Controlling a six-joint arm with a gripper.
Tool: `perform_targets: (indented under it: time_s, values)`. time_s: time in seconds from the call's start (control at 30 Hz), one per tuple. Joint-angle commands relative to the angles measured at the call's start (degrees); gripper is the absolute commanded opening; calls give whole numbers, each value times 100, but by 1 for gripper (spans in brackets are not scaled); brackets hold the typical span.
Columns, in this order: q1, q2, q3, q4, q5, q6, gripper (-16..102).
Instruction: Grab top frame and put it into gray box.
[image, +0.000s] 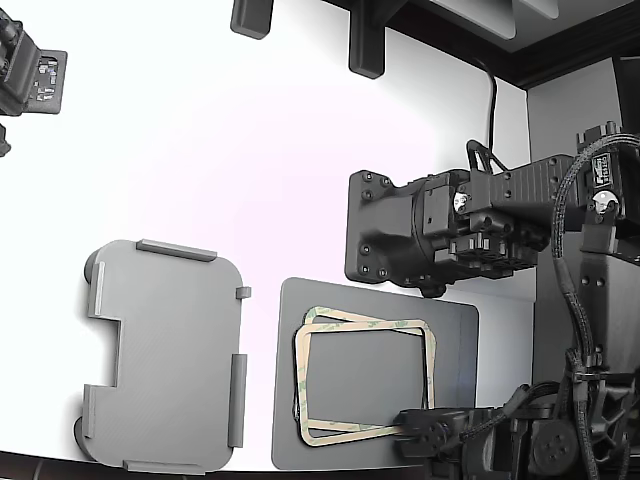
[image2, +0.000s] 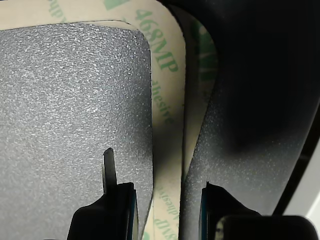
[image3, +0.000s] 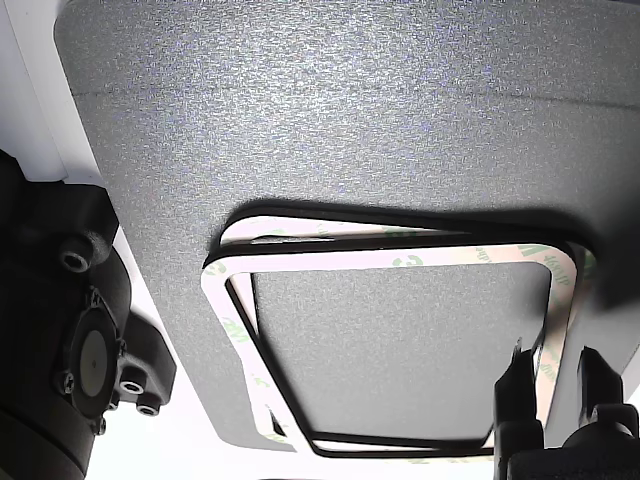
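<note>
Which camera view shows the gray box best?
The exterior view shows it best: the whole gray box lies on the white table, toward that view's left of the dark mat, with its raised tabs and side notch visible. The wrist view and the other view do not show it.

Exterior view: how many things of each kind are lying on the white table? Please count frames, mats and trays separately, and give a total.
Beige frames: 2, the top frame lying skewed on a second frame
Dark gray mat: 1, under both frames
Light gray box: 1, with no frame in it
Total: 4

The gripper straddles one side of the top frame, jaws apart.
</note>
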Motion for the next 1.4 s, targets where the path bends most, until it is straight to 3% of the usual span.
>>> perform_targets:
  time_s: [0.0, 0.47, 1.0, 1.13, 1.17, 1.3, 1.37]
  values:
    - [-44, 105, -123, -35, 9, 18, 49]
    - [-35, 220, 97, -193, 0, 62, 50]
    - [-35, 237, 246, -378, 9, 105, 41]
    - [-35, 246, 264, -413, -26, 114, 34]
    - [-35, 246, 264, -413, -26, 114, 29]
    - [-35, 211, 132, -343, -53, 220, -11]
    - [-35, 185, -62, -132, -53, 255, -11]
